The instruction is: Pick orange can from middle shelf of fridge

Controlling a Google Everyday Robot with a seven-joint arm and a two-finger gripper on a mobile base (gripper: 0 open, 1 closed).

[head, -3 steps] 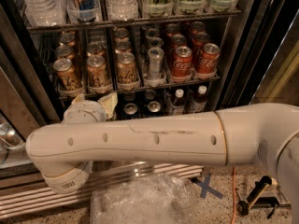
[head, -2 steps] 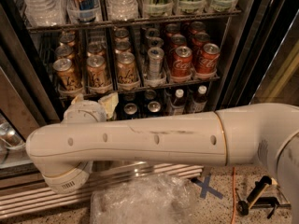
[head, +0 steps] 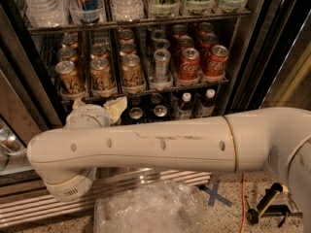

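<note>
Several orange cans stand in lanes on the left of the middle shelf (head: pixel 146 93) of the fridge (head: pixel 252 52). The front ones are the left orange can (head: pixel 69 76), the middle orange can (head: pixel 100 74) and the right orange can (head: pixel 131 71). My gripper (head: pixel 110 110) sits just below the shelf's front rail, under the left and middle orange cans. It is largely hidden behind my white forearm (head: pixel 146 147), which crosses the view. It touches no can.
A slim silver can (head: pixel 161 64) and red Coca-Cola cans (head: pixel 188 63) fill the shelf's right lanes. Water bottles (head: pixel 43 4) stand on the rack above, small dark bottles (head: pixel 184 103) on the rack below. Crumpled clear plastic (head: pixel 146 210), blue tape (head: pixel 216 195) and a black tool (head: pixel 267 208) lie on the floor.
</note>
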